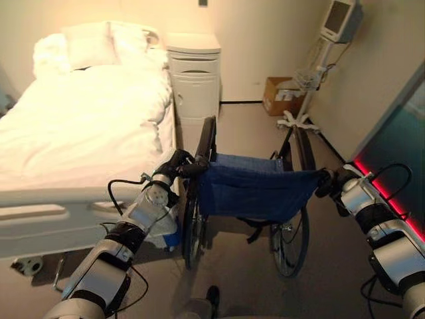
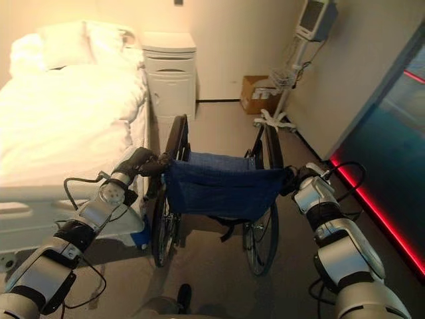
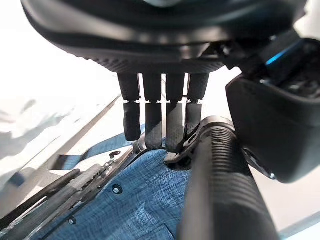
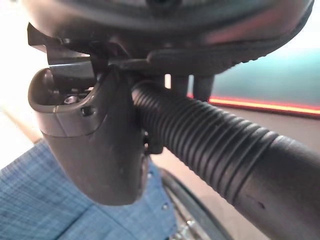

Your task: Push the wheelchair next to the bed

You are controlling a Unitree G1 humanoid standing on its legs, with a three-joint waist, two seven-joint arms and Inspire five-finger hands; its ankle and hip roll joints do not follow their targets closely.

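The wheelchair (image 1: 255,189) has a blue cloth back and black wheels, and it faces the far wall. It stands just right of the bed (image 1: 80,126), its left wheel (image 1: 192,229) close to the bed's side rail (image 1: 40,212). My left hand (image 1: 174,166) is curled round the left push handle (image 3: 220,190), fingers (image 3: 160,125) on one side and thumb on the other. My right hand (image 1: 334,181) grips the ribbed right push handle (image 4: 215,150), with its thumb (image 4: 90,145) across the front.
A white bedside cabinet (image 1: 194,76) stands ahead at the head of the bed. A cardboard box (image 1: 279,96) and a wheeled monitor stand (image 1: 312,73) sit at the far right. A wall with a red light strip (image 1: 392,199) runs along the right.
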